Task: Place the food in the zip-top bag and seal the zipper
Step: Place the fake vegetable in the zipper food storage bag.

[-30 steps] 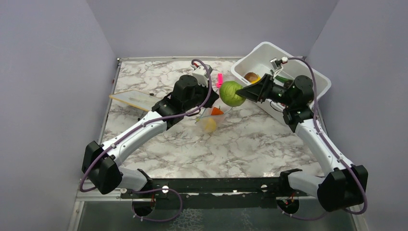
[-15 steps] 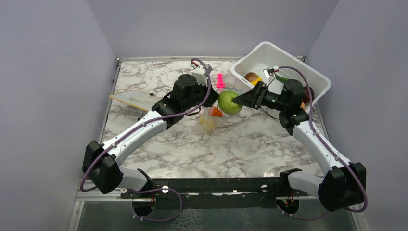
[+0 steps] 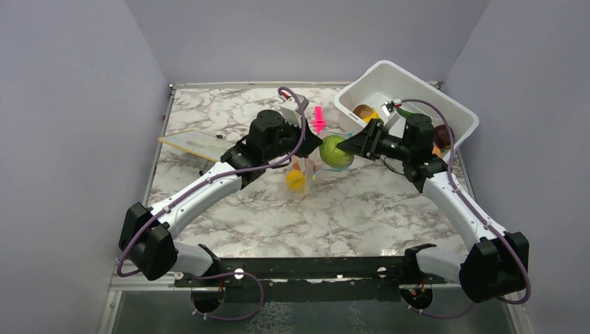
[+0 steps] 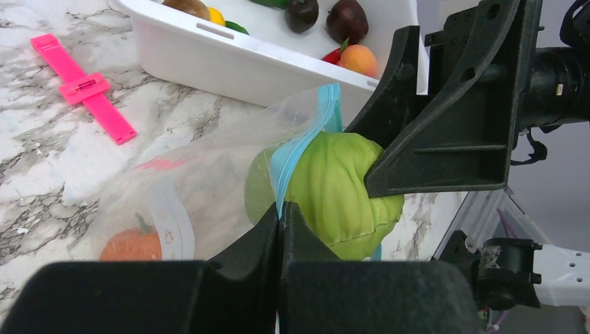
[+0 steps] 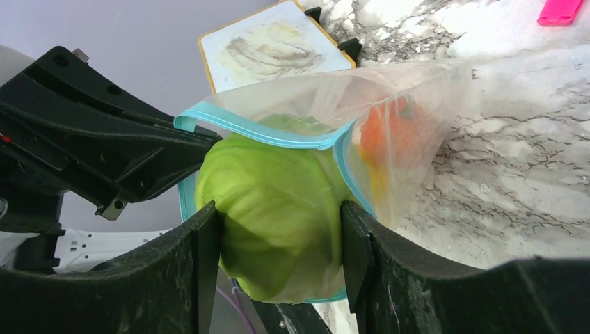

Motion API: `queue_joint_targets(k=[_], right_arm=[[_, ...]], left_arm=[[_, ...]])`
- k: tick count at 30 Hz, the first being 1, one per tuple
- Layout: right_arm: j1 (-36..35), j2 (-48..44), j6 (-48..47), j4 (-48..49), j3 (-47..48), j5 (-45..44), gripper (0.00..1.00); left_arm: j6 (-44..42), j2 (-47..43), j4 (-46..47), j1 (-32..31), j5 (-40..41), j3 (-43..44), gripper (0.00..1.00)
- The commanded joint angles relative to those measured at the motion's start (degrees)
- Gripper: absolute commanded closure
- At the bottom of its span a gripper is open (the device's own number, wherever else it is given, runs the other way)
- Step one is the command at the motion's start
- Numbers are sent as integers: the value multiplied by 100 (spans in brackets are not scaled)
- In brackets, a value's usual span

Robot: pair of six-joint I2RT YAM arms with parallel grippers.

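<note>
Bag [image 4: 209, 174] is up in the middle of the surface [image 3: 348, 209], just in front of the white tub [image 4: 243, 62], hanging from the left hand [image 4: 280, 219]. That hand is clamped tight on the top edge, right at the blue zipper [image 4: 300, 139], so the mouth gapes toward the other arm. The right hand [image 5: 278, 243] has its fingers wrapped around the green ball [image 5: 278, 202], one on each side, and the ball sits right in the mouth, with the zipper strip curving over its top and the front part already past the rim. Lower down inside the bag there's an orange piece [image 4: 129, 243] and a yellow piece [image 3: 296, 181]. Can't tell if the bottom of the bag touches the surface. More food sits in the tub, dark, red and peachy bits. The pink clip [image 4: 83, 87] lies flat on the surface beside the tub, and the pale board [image 5: 275, 45] is off to the left side.
</note>
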State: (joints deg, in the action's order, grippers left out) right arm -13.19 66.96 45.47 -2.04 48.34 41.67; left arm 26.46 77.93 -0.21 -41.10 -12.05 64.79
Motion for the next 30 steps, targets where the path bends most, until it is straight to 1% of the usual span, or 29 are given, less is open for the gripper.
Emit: queue_joint_targets(k=[1,5,11,13,15,21,26,28,30], right_arm=[[-43,112,-11,-122,313,-390,61],[-50,300,24,-197,473,-285,54],[-87,291,-65,-358,606,-365,31],[-87,300,-143,-452,672,-341,25],[-85,294,-228,-512,725,-335,21],[-87,154,-421,-536,806,-251,19],[-85,158,-696,-1028,1153,-409,18],[-87,187,-852,-1293,1305,-533,20],[-87,217,-1084,-1567,1464,-724,24]], left_arm=[[-29,-135,523,-21,-618,-120,100],[-62,-89,553,-21,-801,-156,100],[-71,-83,487,-21,-714,-115,100],[-103,-81,444,-21,-656,-100,100],[-130,-82,409,-21,-590,-99,100],[-173,-78,333,-21,-537,-111,100],[-253,-117,219,-21,-428,-135,100],[-272,-142,214,-21,-414,-150,100],[-289,-172,203,-21,-403,-158,100]])
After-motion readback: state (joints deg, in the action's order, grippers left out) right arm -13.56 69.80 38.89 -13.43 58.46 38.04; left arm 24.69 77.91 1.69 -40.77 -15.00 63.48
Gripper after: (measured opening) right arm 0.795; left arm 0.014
